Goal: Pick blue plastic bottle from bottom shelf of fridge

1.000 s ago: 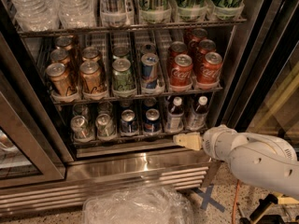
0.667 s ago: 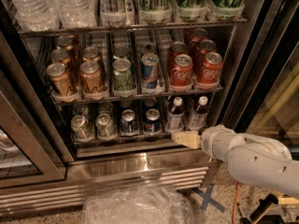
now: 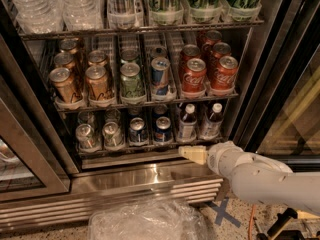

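The fridge (image 3: 250,79) stands open in front of me. Its bottom shelf (image 3: 130,148) is a dark wire rack with a steel front rail. At its right end stand two small plastic bottles with white caps, dark necks and pale blue-white labels, one (image 3: 187,124) left of the other (image 3: 211,121). Left of them are blue-and-silver cans (image 3: 162,129) and silver cans (image 3: 86,136). My gripper (image 3: 191,154) is a cream tip on a white arm, pointing left. It sits just below and in front of the left bottle, at the height of the front rail, and holds nothing.
The rack above holds gold, green, blue and red cans (image 3: 193,77). A glass door frame (image 3: 30,154) juts out at the left. The louvred steel base grille (image 3: 110,196) runs below. A crumpled clear plastic bag (image 3: 145,219) lies on the floor. Blue tape (image 3: 221,212) marks the floor.
My gripper has moved a little to the left along the front rail, closer under the left bottle. The bottles and cans have not moved.
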`<act>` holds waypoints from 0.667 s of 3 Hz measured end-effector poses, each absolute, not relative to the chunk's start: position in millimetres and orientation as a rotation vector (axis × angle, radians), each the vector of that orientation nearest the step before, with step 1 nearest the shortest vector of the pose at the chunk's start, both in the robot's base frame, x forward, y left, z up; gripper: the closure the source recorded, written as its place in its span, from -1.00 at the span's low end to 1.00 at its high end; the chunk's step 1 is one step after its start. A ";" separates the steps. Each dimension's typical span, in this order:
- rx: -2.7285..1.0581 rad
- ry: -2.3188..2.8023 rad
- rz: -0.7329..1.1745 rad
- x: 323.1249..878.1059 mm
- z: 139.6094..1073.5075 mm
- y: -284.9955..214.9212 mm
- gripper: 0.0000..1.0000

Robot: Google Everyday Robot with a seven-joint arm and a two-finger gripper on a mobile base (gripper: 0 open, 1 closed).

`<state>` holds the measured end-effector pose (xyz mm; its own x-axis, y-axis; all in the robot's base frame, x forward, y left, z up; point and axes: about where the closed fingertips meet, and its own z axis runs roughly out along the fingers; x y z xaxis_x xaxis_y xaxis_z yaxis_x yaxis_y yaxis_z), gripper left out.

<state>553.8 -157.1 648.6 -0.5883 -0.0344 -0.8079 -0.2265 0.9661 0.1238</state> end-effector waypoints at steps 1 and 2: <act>-0.155 2.164 0.251 551.6 634.3 -149.7 -1.00; -0.104 2.123 0.230 553.2 621.6 -139.8 -1.00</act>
